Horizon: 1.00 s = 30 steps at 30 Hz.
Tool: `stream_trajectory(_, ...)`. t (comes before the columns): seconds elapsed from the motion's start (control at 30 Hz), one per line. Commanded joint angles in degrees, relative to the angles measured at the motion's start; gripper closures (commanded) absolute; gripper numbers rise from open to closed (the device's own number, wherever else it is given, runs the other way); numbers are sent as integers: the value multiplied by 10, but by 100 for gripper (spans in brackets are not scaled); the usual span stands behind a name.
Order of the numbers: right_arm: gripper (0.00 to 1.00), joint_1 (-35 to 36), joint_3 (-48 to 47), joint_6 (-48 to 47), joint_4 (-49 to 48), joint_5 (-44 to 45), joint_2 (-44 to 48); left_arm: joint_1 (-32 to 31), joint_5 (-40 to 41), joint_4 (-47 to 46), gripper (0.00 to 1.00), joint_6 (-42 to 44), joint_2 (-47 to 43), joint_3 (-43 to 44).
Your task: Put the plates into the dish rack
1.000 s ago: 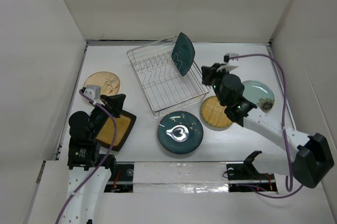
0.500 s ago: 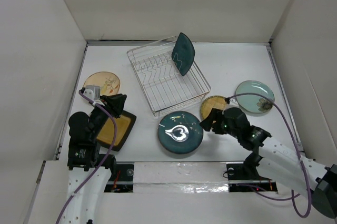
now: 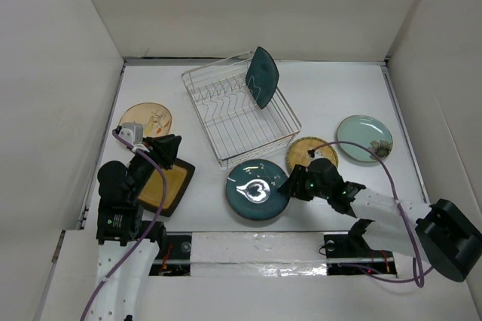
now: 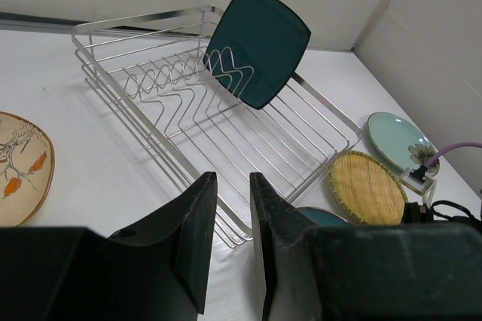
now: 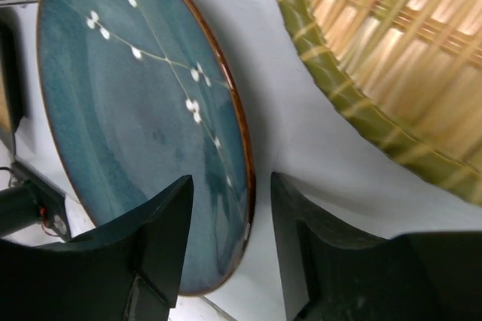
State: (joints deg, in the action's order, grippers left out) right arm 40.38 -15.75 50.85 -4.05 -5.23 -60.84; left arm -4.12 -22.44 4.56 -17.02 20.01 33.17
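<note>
Now the half-open, empty right hand (image 5: 226, 253) straddles the rim of the teal plate (image 5: 128, 87), so closing seems next

Bright even light, glare on teal plate (image 3: 258, 190)

The white left arm (image 3: 114, 219) with black joints sits folded near its base. Its black two-finger left gripper (image 4: 232, 185) points forward, jaws a narrow gap apart. The matching right arm (image 3: 380, 205) reaches low toward the middle, and its right gripper (image 5: 228, 184) tilts downward, jaws parted wider.
</note>
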Motion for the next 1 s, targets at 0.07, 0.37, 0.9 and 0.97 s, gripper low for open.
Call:
stream_trajectory(0.07, 57, 8, 34, 31, -104, -11, -31, -3, -6, -21, 78, 3, -7, 9)
stream_trajectory(0.37, 100, 20, 35, 20, -63, 4, 61, -3, -2, -21, 78, 2, -6, 10)
stream_trajectory(0.9, 100, 66, -326, -175, 7, 44, 89, -3, 15, -20, 78, 5, -9, 12)
stream_trajectory(0.97, 100, 45, -392, -223, -8, 85, 17, -3, 13, -20, 78, 6, -10, 12)
